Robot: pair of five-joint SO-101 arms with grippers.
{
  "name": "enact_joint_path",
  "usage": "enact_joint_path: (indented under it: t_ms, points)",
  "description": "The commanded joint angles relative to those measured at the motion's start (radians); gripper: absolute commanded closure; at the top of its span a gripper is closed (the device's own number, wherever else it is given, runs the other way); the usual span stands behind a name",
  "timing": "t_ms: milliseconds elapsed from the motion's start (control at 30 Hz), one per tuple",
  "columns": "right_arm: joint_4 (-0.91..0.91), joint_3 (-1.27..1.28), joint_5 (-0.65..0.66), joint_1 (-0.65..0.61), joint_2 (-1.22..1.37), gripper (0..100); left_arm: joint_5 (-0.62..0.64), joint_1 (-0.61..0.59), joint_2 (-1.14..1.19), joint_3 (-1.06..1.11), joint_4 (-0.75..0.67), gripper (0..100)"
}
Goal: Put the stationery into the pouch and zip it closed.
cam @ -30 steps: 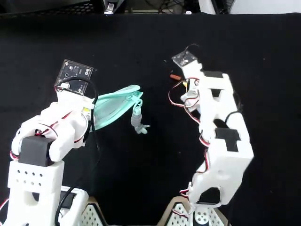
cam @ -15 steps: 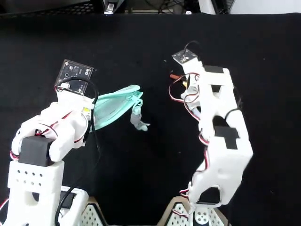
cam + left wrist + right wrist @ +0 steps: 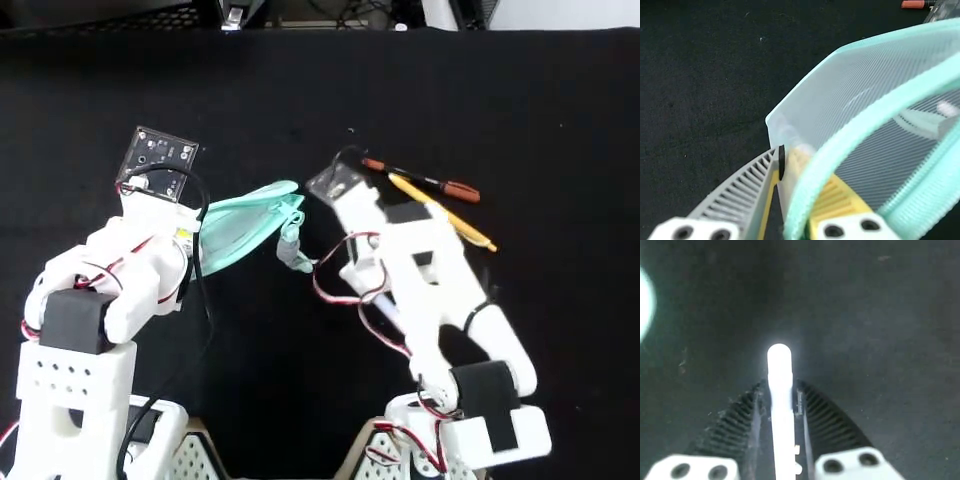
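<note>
Swung leftward over the last second, the right arm [image 3: 420, 270] has left the spot where it hung and now sits just beside the pouch [image 3: 240, 225]. Two pens it had covered are now uncovered. The pouch and the left arm [image 3: 130, 270] have kept their places.

The pouch is pale teal mesh, lifted off the black counter [image 3: 520, 100]. In the high view its long axis slants from the left arm up and to the right, ending in a point. Its grey zip pull [image 3: 293, 252] dangles from that end, just beside the right arm. In the left wrist view the pouch's mouth gapes open, its teal zip band curving across. A pale strip shows through the mesh, and I cannot tell what it is. The left end effector [image 3: 785, 160] is clenched on the pouch's wall, with the grey finger outside and the yellow finger inside.

The right end effector [image 3: 780, 386] is clamped on a white pen [image 3: 779, 365]. The pen lies along the fingers, with its rounded end sticking out past the tips. A pale teal blur at that view's edge is the pouch, near but apart from the pen.

To the right of the pouch, beyond the right arm, a red-and-black pen [image 3: 420, 178] and a yellow pen [image 3: 440, 212] lie on the counter. Both slant down to the right, close together at the ends nearer the pouch.
</note>
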Motion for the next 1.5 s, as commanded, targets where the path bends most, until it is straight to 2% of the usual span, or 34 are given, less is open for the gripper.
enact_joint_path:
  t_ms: [0,133,333,533,667,767,933,1067,1333,1467]
  points:
    - [-0.008,-0.008,-0.011,-0.015,0.019,92.9,-0.008,-0.007,0.078,0.073,-0.002,97]
    - [-0.011,-0.038,0.020,-0.020,0.097,80.1,-0.008,-0.007,0.078,0.073,-0.002,97]
    - [-0.005,-0.085,0.025,-0.063,0.154,86.1,-0.008,-0.007,0.078,0.071,-0.002,97]
    - [-0.043,-0.101,0.023,-0.103,0.162,86.8,-0.008,-0.007,0.078,0.071,-0.002,97]
    - [-0.068,-0.094,0.023,-0.094,0.162,88.1,-0.008,-0.007,0.078,0.071,-0.002,97]
    - [-0.068,-0.096,0.023,-0.081,0.159,99.3,-0.008,-0.007,0.078,0.071,-0.002,97]
    - [-0.025,-0.102,0.026,-0.009,0.120,98.6,-0.008,-0.007,0.078,0.071,-0.002,97]
    - [0.060,-0.096,0.025,0.043,-0.074,98.6,-0.008,-0.007,0.078,0.071,-0.002,97]
    - [0.143,-0.104,0.020,0.046,-0.783,98.6,-0.008,-0.005,0.078,0.071,-0.002,97]
    - [0.037,-0.099,-0.126,-0.014,-1.116,98.6,-0.008,-0.005,0.078,0.071,-0.002,97]
